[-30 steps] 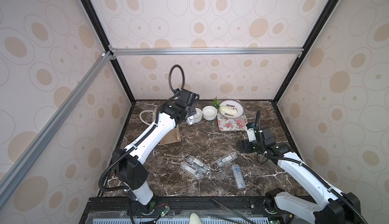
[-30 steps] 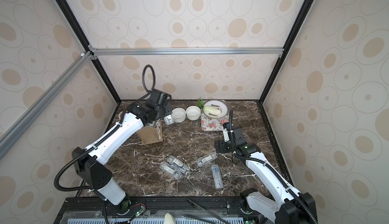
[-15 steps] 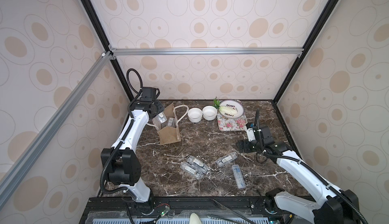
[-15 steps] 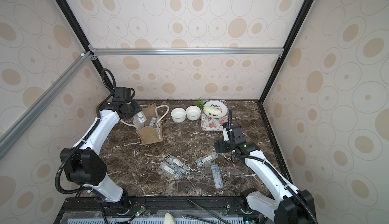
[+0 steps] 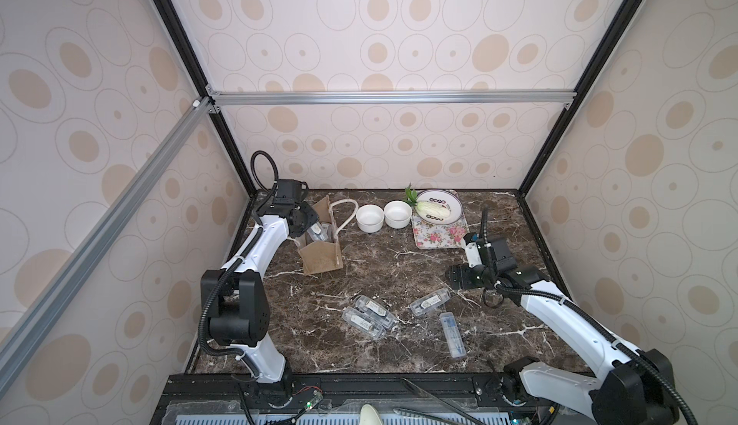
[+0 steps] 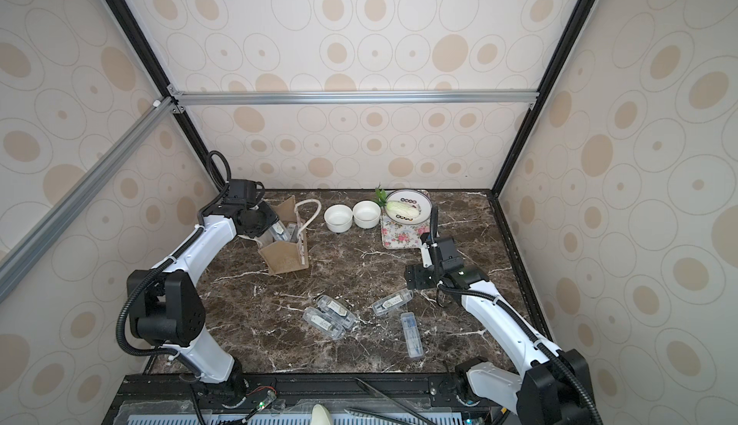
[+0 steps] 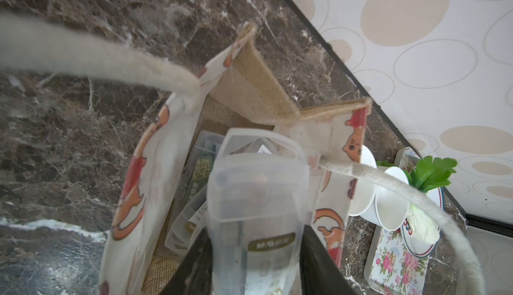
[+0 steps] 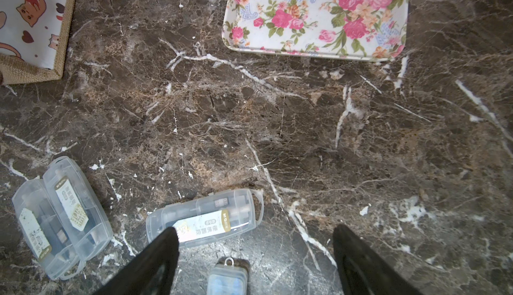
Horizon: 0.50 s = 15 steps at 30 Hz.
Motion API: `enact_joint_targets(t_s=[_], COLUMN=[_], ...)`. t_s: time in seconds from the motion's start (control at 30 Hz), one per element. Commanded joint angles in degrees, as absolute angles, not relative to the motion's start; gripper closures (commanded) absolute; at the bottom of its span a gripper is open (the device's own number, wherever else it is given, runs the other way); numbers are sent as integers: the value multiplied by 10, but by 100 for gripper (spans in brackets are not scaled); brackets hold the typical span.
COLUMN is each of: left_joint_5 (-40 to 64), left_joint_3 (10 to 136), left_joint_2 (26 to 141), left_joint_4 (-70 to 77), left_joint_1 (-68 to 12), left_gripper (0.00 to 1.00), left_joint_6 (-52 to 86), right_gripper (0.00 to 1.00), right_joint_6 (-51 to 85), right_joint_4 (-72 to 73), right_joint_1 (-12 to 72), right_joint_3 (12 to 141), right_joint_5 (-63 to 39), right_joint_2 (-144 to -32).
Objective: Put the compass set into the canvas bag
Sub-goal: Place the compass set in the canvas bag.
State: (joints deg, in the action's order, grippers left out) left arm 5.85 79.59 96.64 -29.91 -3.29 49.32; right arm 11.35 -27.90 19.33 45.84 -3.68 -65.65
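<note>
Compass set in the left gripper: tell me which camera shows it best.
The left wrist view. There the compass set shows large at the lower middle, clamped in the left gripper at the canvas bag mouth. Both top views show it small, half hidden by the gripper. The right wrist view misses it.

The right gripper [image 8: 255, 231] hangs over the marble table [image 8: 305, 130], fingers spread, empty. A clear compass case [image 8: 205, 217] lies partly behind one fingertip, and two more cases [image 8: 69, 204] touch side by side further left. Beyond lie the floral tray [image 8: 316, 16] and, far left, a corner of the canvas bag [image 8: 30, 24].
</note>
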Motion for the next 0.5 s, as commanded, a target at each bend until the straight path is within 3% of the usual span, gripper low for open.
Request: enact_joint_targets(t_s=[0.0,0.47], left_joint_5=[63,59], left_joint_3=[782,797], left_joint_2=[949,1016], left_joint_4=[-273,-277], left_joint_1=[-38,-46], left_gripper=[55,54], left_joint_6=[529,541], right_gripper=[11,11], right_joint_6=[121,121], right_joint_4=[-277,-260], right_joint_1=[197,196], right_joint_3=[476,466], right_joint_5=[-49,-56], right_joint_2=[-664,-674])
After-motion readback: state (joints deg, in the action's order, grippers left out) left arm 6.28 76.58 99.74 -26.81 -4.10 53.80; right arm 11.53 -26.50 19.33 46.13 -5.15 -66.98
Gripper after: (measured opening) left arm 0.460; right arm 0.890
